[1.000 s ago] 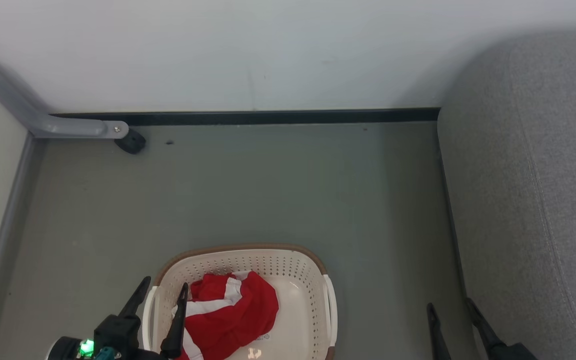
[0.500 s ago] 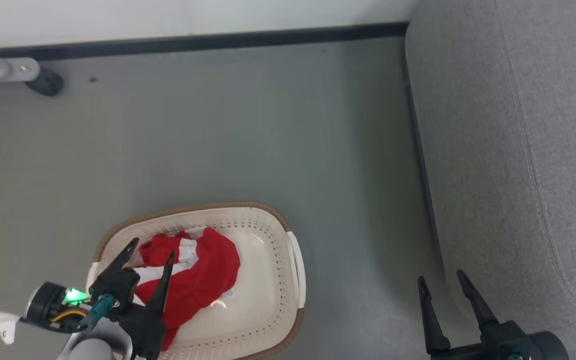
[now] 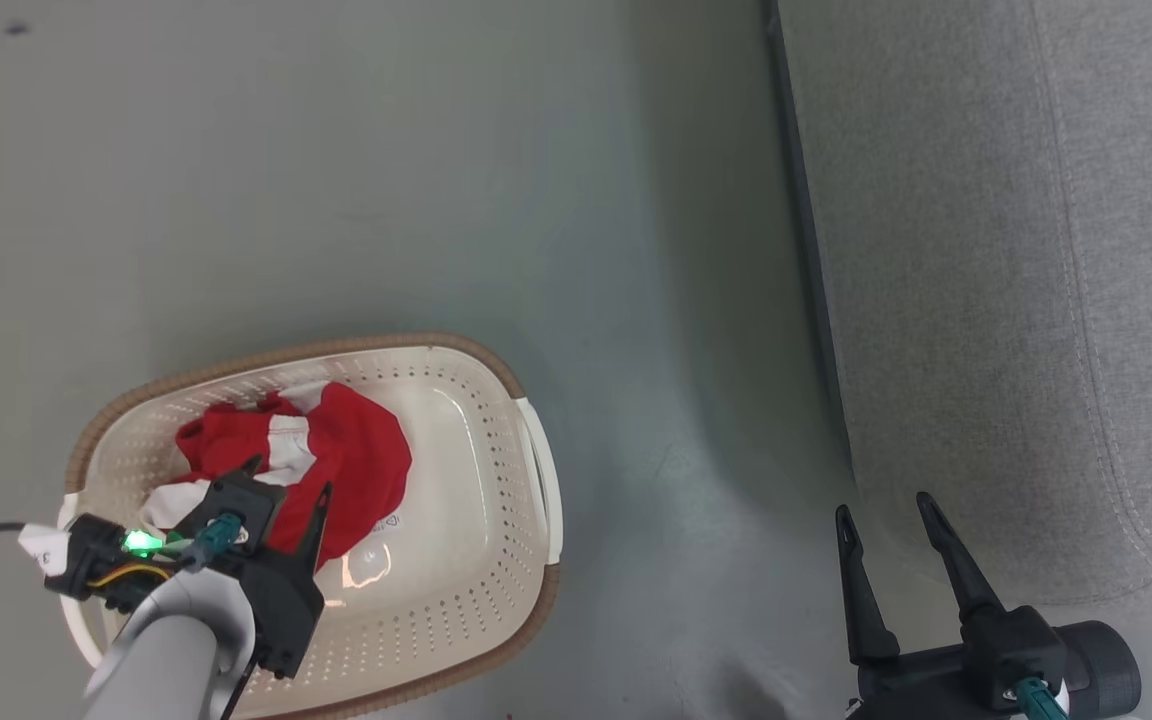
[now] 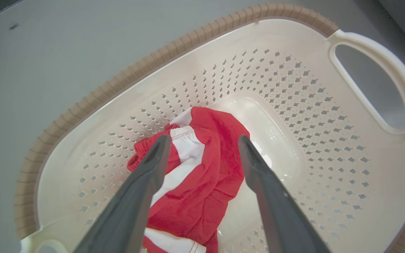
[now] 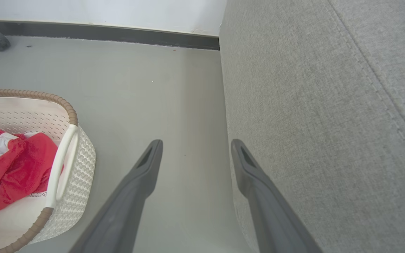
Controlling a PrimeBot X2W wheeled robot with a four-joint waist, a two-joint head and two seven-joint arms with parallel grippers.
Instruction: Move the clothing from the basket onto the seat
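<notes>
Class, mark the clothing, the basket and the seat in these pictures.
clothing (image 4: 206, 168), left wrist view, red fold at its middle.
basket (image 3: 446, 470), head view, bare inside bottom.
seat (image 5: 311, 123), right wrist view, grey woven fabric.

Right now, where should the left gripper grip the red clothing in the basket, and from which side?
Probably the bunched ridge of the clothing where red folds meet the white stripe. Come down from above: the basket walls block the sides, and the left gripper, jaws open, hangs in line with that hump.
</notes>
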